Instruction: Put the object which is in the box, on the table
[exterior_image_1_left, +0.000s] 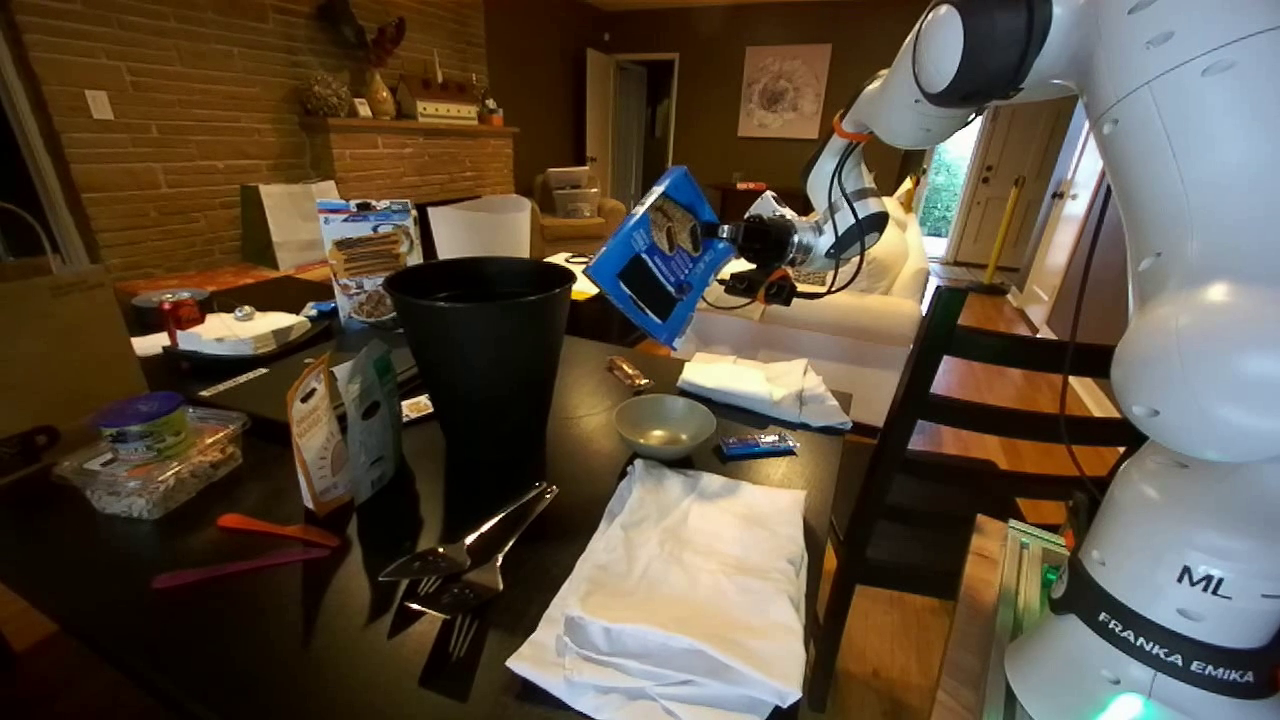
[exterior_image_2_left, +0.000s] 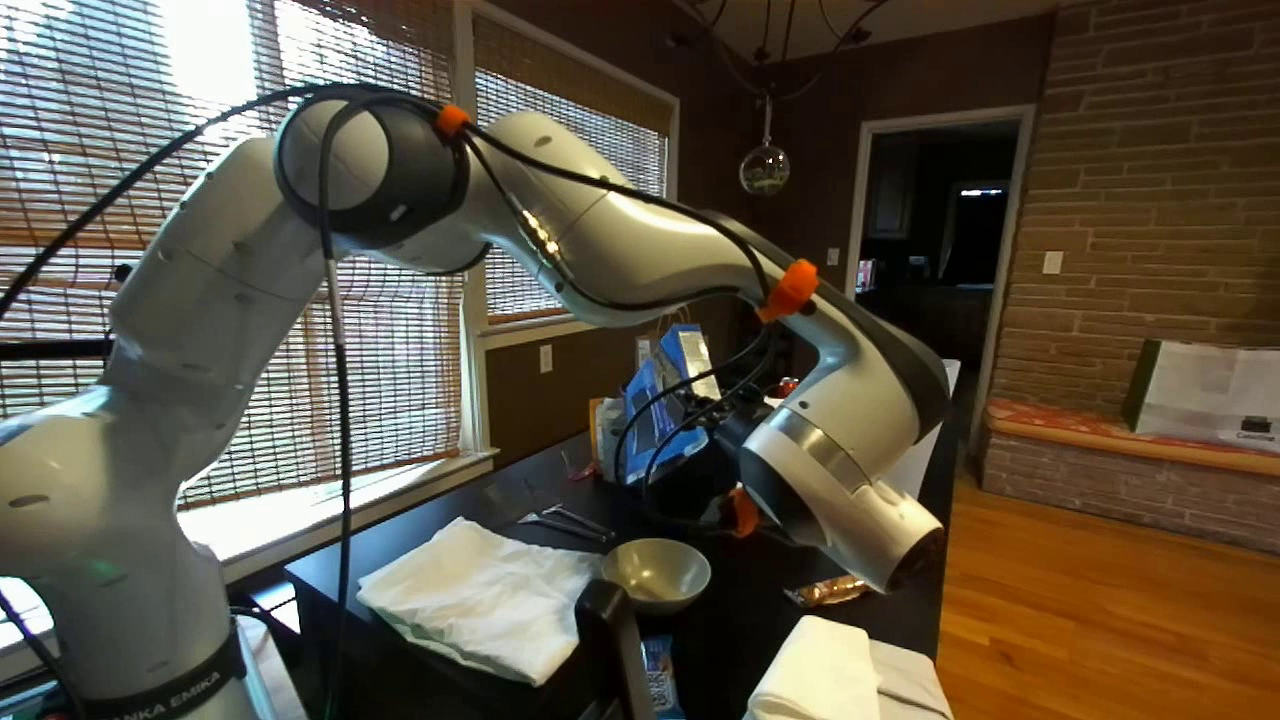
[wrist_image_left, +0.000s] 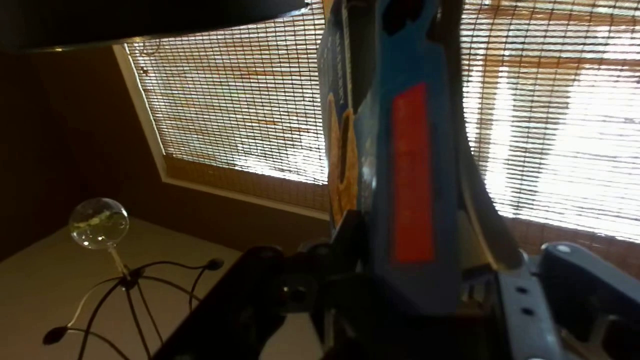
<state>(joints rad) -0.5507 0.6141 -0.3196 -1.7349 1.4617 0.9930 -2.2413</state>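
Observation:
The blue box (exterior_image_1_left: 655, 262) hangs tilted in the air above the far part of the dark table (exterior_image_1_left: 250, 640). My gripper (exterior_image_1_left: 722, 232) is shut on its side, coming from the right in this exterior view. From the wrist, a narrow blue face of the box (wrist_image_left: 412, 175) with a red patch rises between the fingers, and a curved brownish flap lies by the right finger. In an exterior view the box (exterior_image_2_left: 652, 415) is partly behind cables and the wrist. The object in the box is hidden from every view.
A tall black bin (exterior_image_1_left: 480, 350) stands beside the held box. Below are a bowl (exterior_image_1_left: 665, 427), a blue wrapped bar (exterior_image_1_left: 758, 445) and a folded white cloth (exterior_image_1_left: 690, 570). Metal servers (exterior_image_1_left: 475, 575) lie near the bin. A chair (exterior_image_1_left: 925, 400) stands at the table's edge.

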